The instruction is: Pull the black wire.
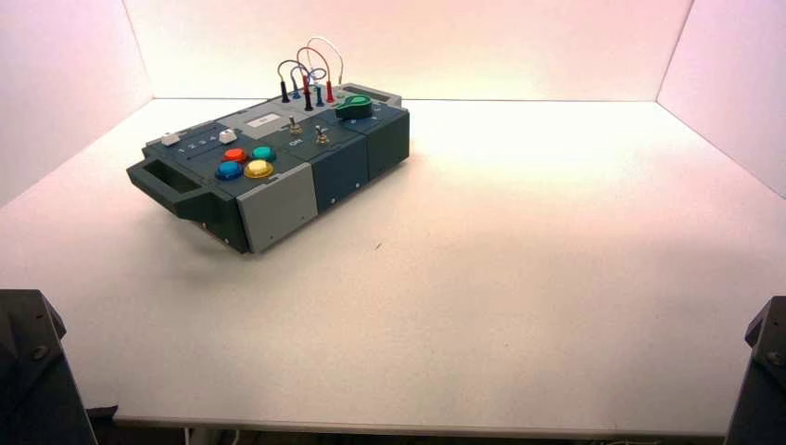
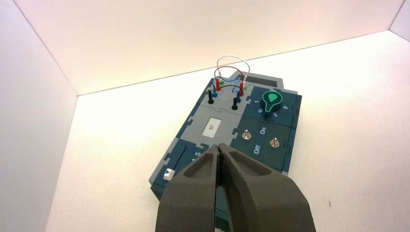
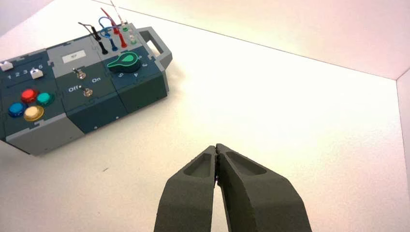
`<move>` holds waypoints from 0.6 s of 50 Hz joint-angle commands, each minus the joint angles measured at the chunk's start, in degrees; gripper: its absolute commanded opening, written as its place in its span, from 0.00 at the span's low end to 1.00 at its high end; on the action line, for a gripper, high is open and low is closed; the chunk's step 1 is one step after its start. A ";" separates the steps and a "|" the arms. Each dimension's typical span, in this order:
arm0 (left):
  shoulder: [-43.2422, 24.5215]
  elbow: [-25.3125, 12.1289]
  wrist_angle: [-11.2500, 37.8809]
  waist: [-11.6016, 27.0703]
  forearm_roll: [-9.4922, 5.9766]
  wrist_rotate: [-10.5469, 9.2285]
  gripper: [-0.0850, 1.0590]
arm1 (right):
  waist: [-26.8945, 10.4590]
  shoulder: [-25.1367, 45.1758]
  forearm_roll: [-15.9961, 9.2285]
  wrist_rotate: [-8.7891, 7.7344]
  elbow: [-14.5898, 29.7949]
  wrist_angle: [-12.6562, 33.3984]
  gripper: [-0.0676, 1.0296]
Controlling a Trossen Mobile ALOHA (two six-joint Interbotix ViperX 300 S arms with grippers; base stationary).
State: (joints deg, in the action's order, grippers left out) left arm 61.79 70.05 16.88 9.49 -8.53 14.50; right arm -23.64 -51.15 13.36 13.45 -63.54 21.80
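Observation:
The black wire [image 1: 285,92] stands plugged in at the far end of the dark blue and grey box [image 1: 278,199], a thin dark loop between two slim black plugs. It also shows in the left wrist view [image 2: 211,97] and in the right wrist view [image 3: 102,47]. My left gripper [image 2: 220,146] is shut and empty, held back from the box, well short of the wire. My right gripper [image 3: 215,146] is shut and empty over bare table, far to the right of the box. In the high view only the parked arm bases show, at the bottom corners.
Red-plugged [image 1: 329,93], blue-plugged [image 1: 319,95] and white [image 1: 326,44] leads crowd round the black wire. A green knob [image 1: 353,108], two toggle switches [image 1: 321,135] and coloured buttons [image 1: 246,162] sit on the box. White walls enclose the table [image 1: 519,278].

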 commanded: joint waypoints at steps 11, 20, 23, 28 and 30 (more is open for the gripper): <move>-0.70 -1.23 -0.35 -0.44 0.09 0.18 0.05 | -0.18 0.44 0.09 -0.09 1.93 -0.62 0.04; -1.14 -1.14 -0.53 -0.44 0.09 0.18 0.05 | -0.26 0.44 0.09 -0.09 1.85 -0.62 0.04; -1.67 -1.23 -0.44 -0.44 0.09 0.09 0.05 | -0.26 0.53 0.00 -0.09 1.93 -0.62 0.04; -2.37 -1.49 0.00 -0.44 0.00 0.00 0.05 | -0.26 0.97 0.00 -0.09 2.20 -0.70 0.04; -2.81 -1.58 0.35 -0.44 -0.18 -0.18 0.05 | -0.26 1.32 -0.09 -0.09 2.64 -0.70 0.04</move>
State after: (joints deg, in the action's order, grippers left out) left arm 60.38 69.96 17.05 9.49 -8.53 14.59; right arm -23.64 -50.71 13.45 13.36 -63.54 21.71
